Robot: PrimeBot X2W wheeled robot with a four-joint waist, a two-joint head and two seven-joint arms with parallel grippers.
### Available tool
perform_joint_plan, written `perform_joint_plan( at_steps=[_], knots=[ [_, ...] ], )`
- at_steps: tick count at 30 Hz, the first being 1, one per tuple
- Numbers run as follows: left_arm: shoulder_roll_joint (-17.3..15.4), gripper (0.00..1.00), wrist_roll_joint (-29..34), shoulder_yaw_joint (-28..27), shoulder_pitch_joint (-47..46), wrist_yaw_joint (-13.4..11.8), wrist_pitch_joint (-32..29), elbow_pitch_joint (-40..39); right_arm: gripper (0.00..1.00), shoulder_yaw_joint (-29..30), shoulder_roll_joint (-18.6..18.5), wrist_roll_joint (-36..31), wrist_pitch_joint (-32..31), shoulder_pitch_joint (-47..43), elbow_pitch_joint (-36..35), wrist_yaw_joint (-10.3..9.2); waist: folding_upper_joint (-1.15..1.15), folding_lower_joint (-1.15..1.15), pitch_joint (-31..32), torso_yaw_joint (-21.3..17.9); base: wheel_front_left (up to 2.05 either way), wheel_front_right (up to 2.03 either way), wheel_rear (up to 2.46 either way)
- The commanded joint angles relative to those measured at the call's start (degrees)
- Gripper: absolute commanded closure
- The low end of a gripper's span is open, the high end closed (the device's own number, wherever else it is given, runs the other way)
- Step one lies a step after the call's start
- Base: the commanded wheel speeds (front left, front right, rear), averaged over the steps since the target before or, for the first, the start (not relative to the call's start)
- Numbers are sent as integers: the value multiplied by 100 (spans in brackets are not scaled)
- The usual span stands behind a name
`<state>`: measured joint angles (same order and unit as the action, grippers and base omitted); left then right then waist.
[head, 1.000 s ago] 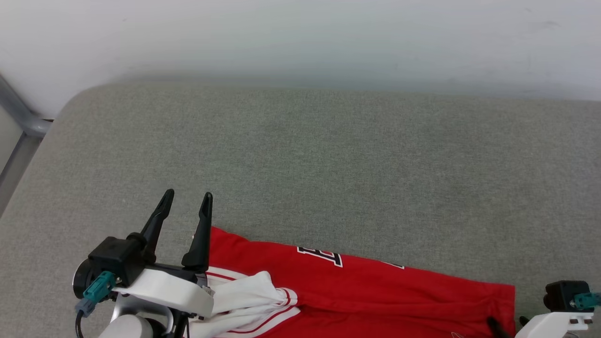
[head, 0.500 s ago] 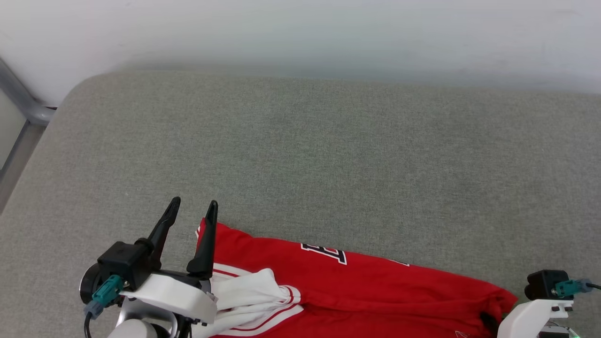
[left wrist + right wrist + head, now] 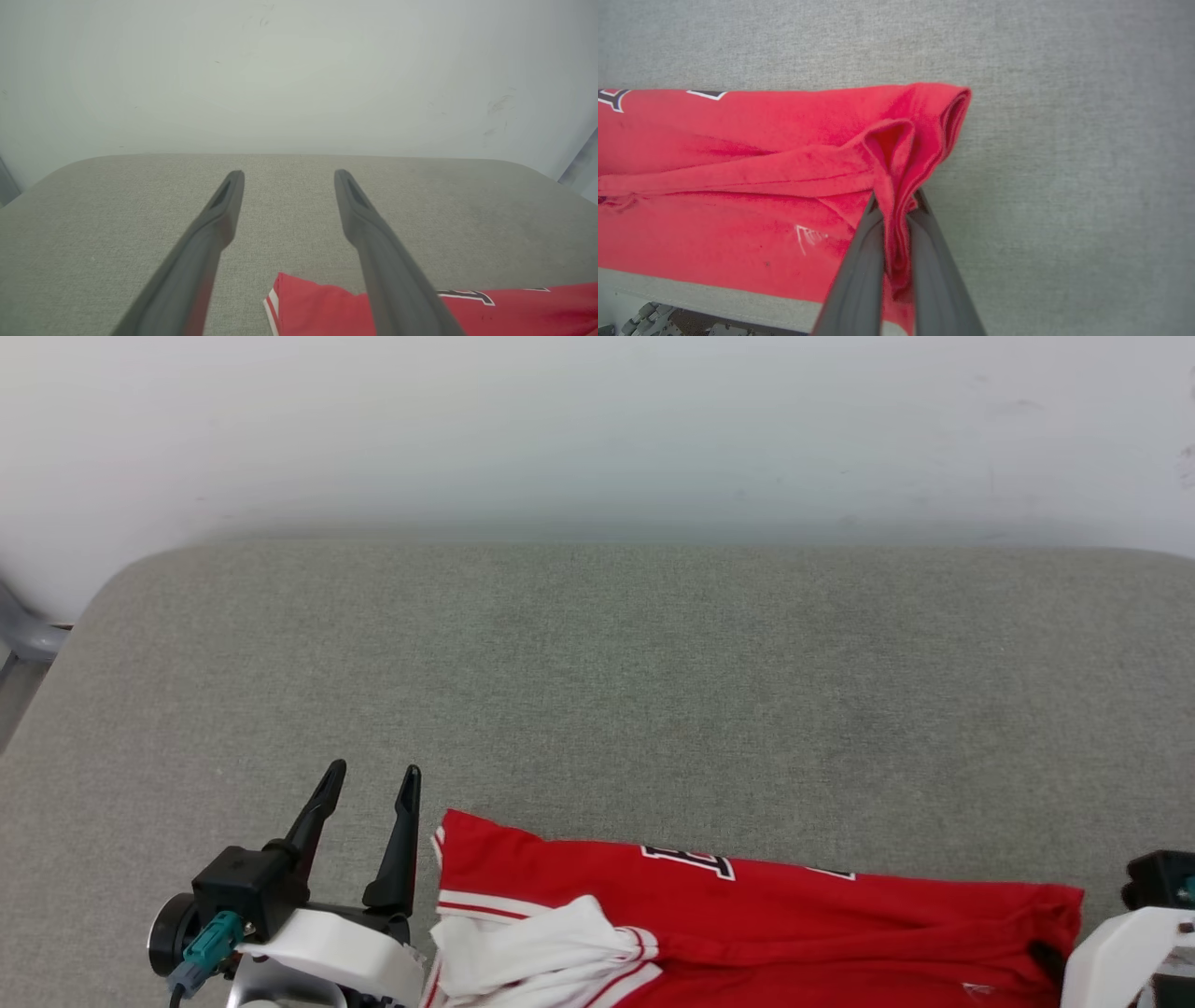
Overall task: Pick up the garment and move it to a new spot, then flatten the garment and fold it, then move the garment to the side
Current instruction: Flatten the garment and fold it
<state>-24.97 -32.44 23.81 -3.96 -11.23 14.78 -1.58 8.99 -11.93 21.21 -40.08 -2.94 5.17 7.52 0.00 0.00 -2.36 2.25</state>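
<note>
The garment (image 3: pixel 794 924), a red jersey with black white-outlined lettering, lies crumpled along the near edge of the grey cushion. Its white red-striped sleeve end (image 3: pixel 551 957) is bunched at its left. My left gripper (image 3: pixel 371 771) stands open just left of the garment's corner, a small gap apart from it. In the left wrist view that gripper (image 3: pixel 288 175) holds nothing, with the garment (image 3: pixel 322 308) low between its fingers. My right gripper (image 3: pixel 895 203) is shut on a raised fold at the right end of the garment (image 3: pixel 738 186).
The grey fabric cushion (image 3: pixel 607 691) stretches far back to a white wall (image 3: pixel 597 420). A grey metal frame (image 3: pixel 23 637) shows past the cushion's left corner. In the right wrist view the cushion's near edge (image 3: pixel 691 291) runs just below the garment.
The camera has shifted. The garment has slid to the right with my right gripper. Its left corner, earlier behind my left gripper's right finger, now lies apart from it.
</note>
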Motion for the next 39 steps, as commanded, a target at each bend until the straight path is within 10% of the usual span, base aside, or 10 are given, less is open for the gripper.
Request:
perform_joint_plan(
  at_steps=[1,9,21,28,39],
  knots=[
    [-21,0,21,-2,68,-36,-7,-19,100,159,-79,9,-18,82,-3,-6,0,0,49,-44,0,0,0],
    [-7,0,-45,24,163,-96,-46,-41,100,941,49,145,-592,156,-17,-5,0,0,124,-86,0,0,0],
    [-10,0,-84,67,121,-74,-68,-40,100,908,912,3018,-2251,314,-234,-5,0,0,134,11,0,0,0],
    [-19,0,-87,80,-3,-27,-78,-1,100,0,912,4680,-1956,450,119,-5,0,0,11,270,0,0,0],
    [52,0,-130,42,-278,111,-34,86,100,-2010,910,5541,-944,1241,471,-5,0,0,-530,584,0,0,0]
  ],
)
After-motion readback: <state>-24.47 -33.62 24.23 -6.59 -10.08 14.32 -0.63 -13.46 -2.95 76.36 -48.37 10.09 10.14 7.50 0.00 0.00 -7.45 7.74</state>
